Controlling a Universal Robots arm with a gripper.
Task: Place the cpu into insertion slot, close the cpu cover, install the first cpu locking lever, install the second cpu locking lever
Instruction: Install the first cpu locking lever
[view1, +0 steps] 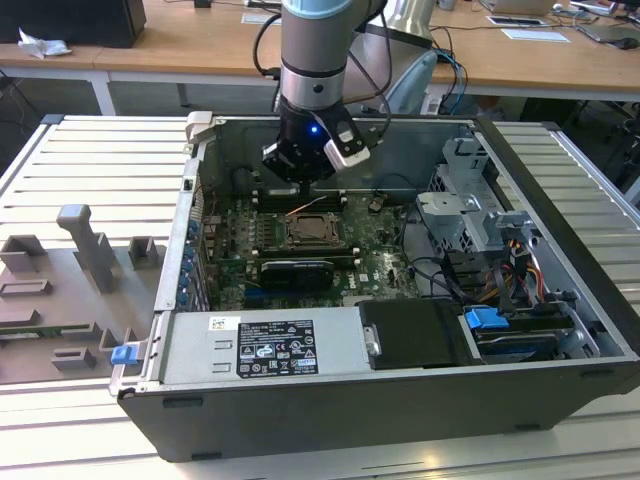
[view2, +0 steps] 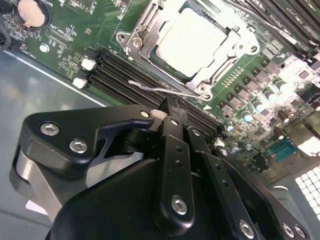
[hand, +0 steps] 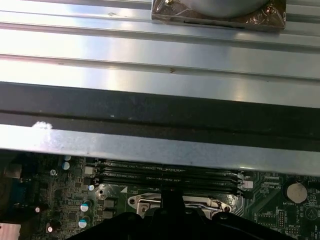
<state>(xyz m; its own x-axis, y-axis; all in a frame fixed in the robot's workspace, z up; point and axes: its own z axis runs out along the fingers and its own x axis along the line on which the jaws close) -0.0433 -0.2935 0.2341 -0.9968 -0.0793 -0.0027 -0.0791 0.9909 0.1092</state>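
The cpu (view2: 192, 42), with its pale silver top, lies flat in the insertion slot (view1: 310, 232) on the green board. Around it the silver cpu cover (view2: 145, 27) lies down as a frame. A thin wire locking lever (view2: 150, 86) stands raised, slanting away from the socket's edge over the memory slots. My gripper (view2: 167, 107) hangs just over that lever, black fingers pressed together with nothing visible between them. In the exterior view my gripper (view1: 298, 178) is inside the case just beyond the socket. The first wrist view shows the socket's metal edge (hand: 175, 202) past the dark fingers.
Black memory slots (view2: 120, 75) run beside the socket, under the fingers. A coin battery (view2: 31, 11) sits on the board. The case's metal wall (hand: 150, 105) rises close behind. A power supply (view1: 265, 345) and a drive cage (view1: 460, 200) crowd the case's front and the exterior view's right.
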